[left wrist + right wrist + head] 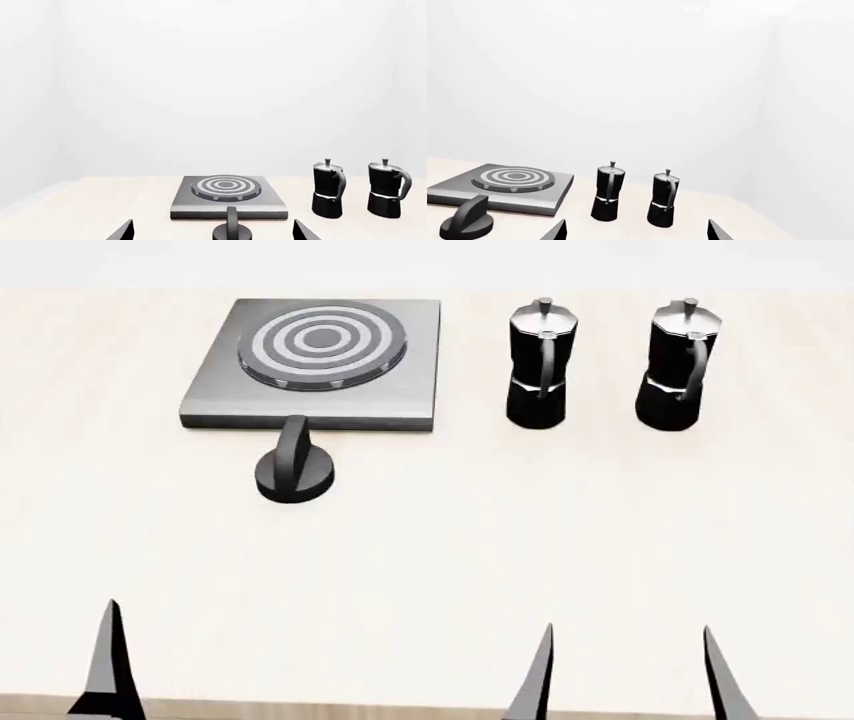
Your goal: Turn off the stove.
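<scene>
The stove [214,400] is a flat grey metal slab with a ringed round burner [320,340], left of centre on the table. Its black ridged knob [295,472] stands just in front of the slab. My left gripper [213,234] is open and empty, and the knob [232,227] lies ahead, between its spread fingers and apart from them. In the head view only one left fingertip [114,660] shows, near the table's front edge. My right gripper [630,680] is open and empty, well short of the pots. The stove also shows in the right wrist view [527,197].
Two black-and-silver moka pots [541,365] [681,365] stand upright to the right of the stove. The light wooden table [427,560] stretches between them and my grippers. White walls lie behind the table.
</scene>
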### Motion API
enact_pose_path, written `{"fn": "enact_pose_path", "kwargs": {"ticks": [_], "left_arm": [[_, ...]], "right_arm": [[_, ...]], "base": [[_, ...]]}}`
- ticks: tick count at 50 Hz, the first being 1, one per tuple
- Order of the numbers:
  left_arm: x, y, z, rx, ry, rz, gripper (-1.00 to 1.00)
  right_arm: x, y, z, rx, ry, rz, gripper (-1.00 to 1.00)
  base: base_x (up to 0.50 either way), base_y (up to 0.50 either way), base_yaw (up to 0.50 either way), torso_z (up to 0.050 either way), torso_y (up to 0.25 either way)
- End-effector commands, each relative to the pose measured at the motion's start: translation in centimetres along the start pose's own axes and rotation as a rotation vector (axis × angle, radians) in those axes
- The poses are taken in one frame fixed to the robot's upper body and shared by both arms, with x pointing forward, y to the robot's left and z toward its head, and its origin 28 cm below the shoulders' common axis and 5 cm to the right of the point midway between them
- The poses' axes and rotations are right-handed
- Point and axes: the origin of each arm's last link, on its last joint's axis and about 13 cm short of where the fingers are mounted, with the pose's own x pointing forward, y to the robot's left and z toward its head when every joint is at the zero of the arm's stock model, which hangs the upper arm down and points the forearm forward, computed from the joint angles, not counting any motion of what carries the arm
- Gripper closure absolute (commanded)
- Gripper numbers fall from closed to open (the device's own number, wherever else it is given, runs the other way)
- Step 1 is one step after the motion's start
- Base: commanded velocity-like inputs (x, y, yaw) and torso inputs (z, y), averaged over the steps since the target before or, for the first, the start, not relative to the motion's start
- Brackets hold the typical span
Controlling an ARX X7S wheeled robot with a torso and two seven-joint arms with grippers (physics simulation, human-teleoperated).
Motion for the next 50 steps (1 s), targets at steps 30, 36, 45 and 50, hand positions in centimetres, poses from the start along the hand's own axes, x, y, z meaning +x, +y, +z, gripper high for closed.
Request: {"fn": "enact_pose_path", "kwargs": {"ticks": [30,36,45,50], "left_arm": [[-0.26,0.0,-0.11,-0.015,-0.011,-0.01,-1.0],[-0.27,0.02,-0.14,-0.014,-0.01,-0.007,-1.0],[-0.31,0.02,-0.18,-0.013,-0.01,-0.006,-1.0],[-0.28,0.02,-0.12,-0.013,-0.011,-0.005,-1.0]], "right_arm": [[0.01,-0.17,0.29,-0.012,-0.01,-0.005,-1.0],[0.01,-0.17,0.26,-0.013,-0.009,-0.004,-1.0],[0.0,-0.16,0.22,-0.013,-0.009,-0.001,-1.0],[0.0,-0.2,0.24,-0.013,-0.01,-0.002,-1.0]], "base": [[0.19,0.0,0.0,0.0,0.0],[0.22,0.0,0.0,0.0,0.0],[0.22,0.0,0.0,0.0,0.0],[0.23,0.0,0.0,0.0,0.0]]}}
